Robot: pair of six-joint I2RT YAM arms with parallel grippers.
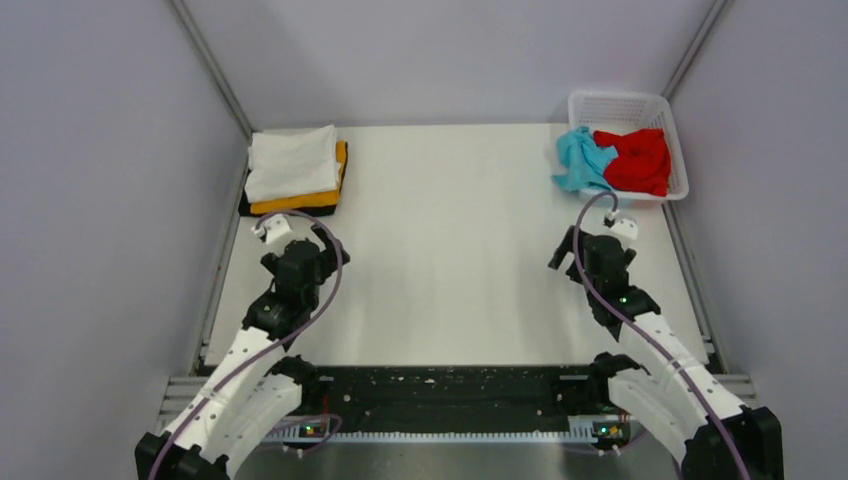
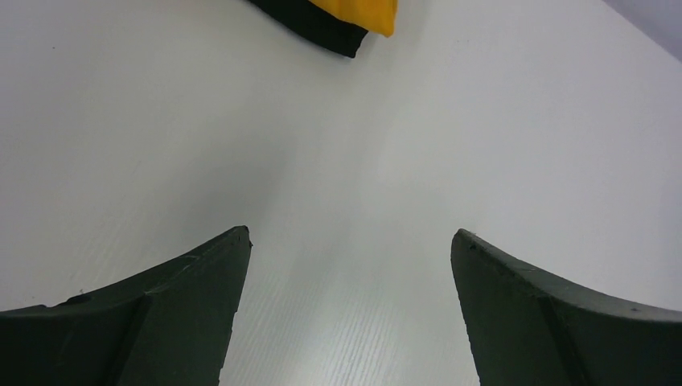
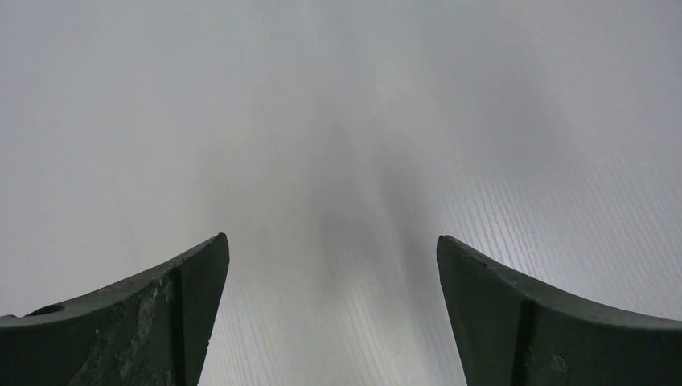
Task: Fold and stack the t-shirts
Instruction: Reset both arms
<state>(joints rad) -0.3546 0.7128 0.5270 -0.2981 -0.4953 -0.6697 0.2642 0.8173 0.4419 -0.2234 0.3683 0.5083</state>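
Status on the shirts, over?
Open, empty: left gripper, right gripper. Folded: white t-shirt on orange t-shirt. Crumpled in basket: blue t-shirt, red t-shirt. No obstruction.

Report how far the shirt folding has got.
Done: the white shirt lies folded on the folded orange shirt at the far left of the table. In hand: nothing; the left gripper and right gripper are both open and empty. Left: the blue shirt and red shirt, crumpled in the basket at the far right.
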